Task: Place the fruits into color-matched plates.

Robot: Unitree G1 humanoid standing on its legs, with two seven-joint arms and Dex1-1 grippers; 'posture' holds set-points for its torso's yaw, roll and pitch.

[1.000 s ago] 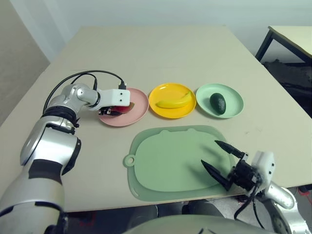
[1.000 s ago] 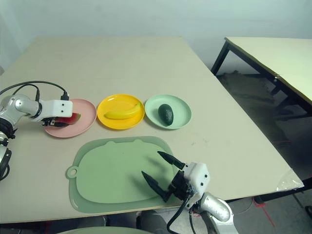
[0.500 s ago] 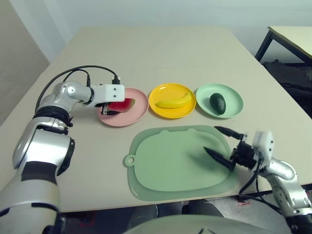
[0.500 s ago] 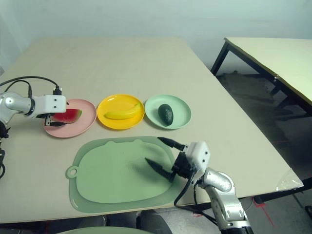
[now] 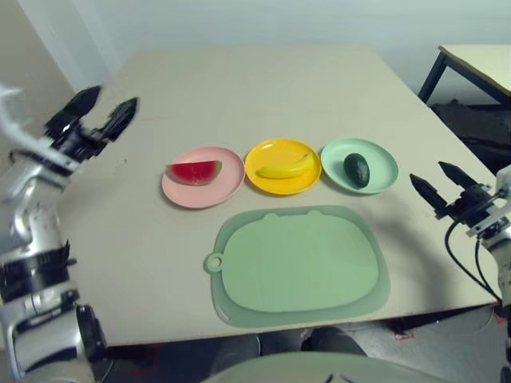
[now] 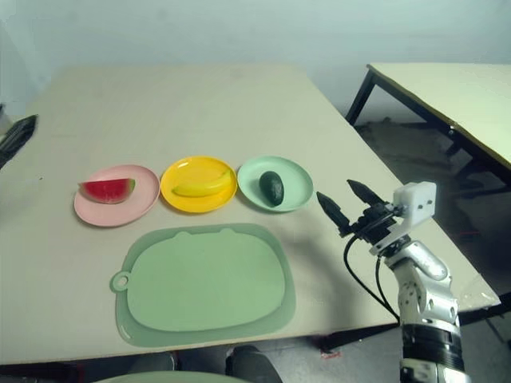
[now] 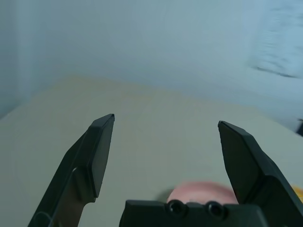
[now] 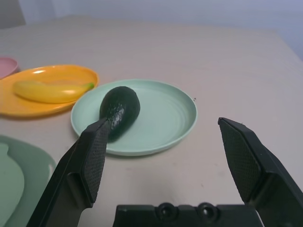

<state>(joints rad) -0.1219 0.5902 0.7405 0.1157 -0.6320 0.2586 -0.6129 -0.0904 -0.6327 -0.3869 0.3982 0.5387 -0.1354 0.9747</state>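
left eye: left arm [image 5: 36, 231] blurred

the table [image 5: 239, 88] bears a green mat [image 5: 299, 263]; beyond the mat, side by side, lie the pink plate [image 5: 228, 185], yellow plate [image 5: 279, 147] and mint green plate [image 5: 383, 167].

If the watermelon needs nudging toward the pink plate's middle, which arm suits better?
Left, I'd say: its open gripper is nearer the watermelon; the right gripper is beyond the avocado.
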